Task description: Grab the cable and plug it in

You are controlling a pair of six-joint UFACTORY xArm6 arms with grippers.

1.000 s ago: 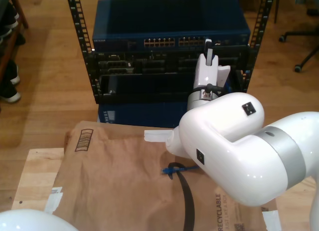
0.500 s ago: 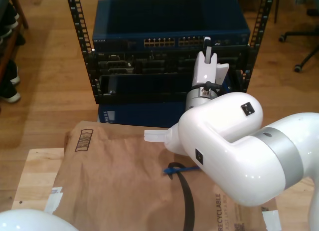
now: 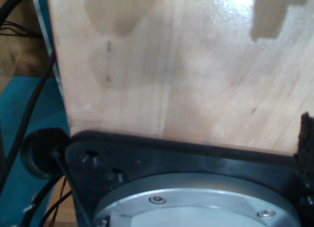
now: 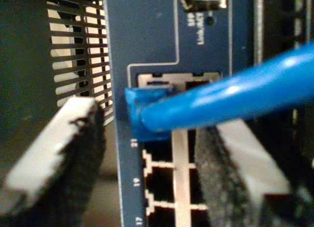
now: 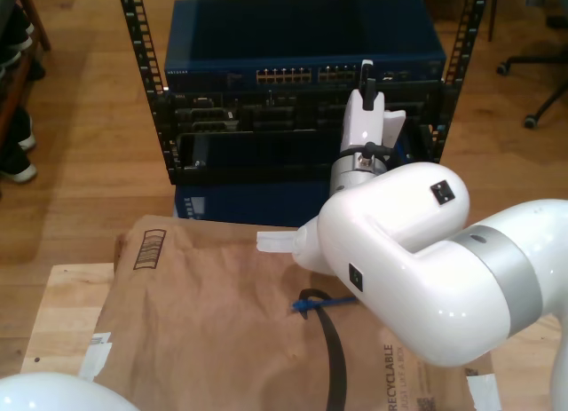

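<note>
In the second wrist view the blue cable ends in a blue-booted plug that sits at a port of the blue network switch. My second gripper is open. Its black-padded fingers stand apart on either side of the plug and do not touch it. In the exterior view this gripper points at the switch's row of ports in the rack. Another bit of the cable lies on the brown paper. A black padded edge shows in the first wrist view.
The rack's black posts flank the switch, with dark units below it. A black printed curve crosses the paper. The first wrist view faces a wooden surface and a black base plate. An office chair base stands at the exterior view's right.
My second gripper has moved a little further towards the switch's ports. The paper and the cable on it have not moved.
</note>
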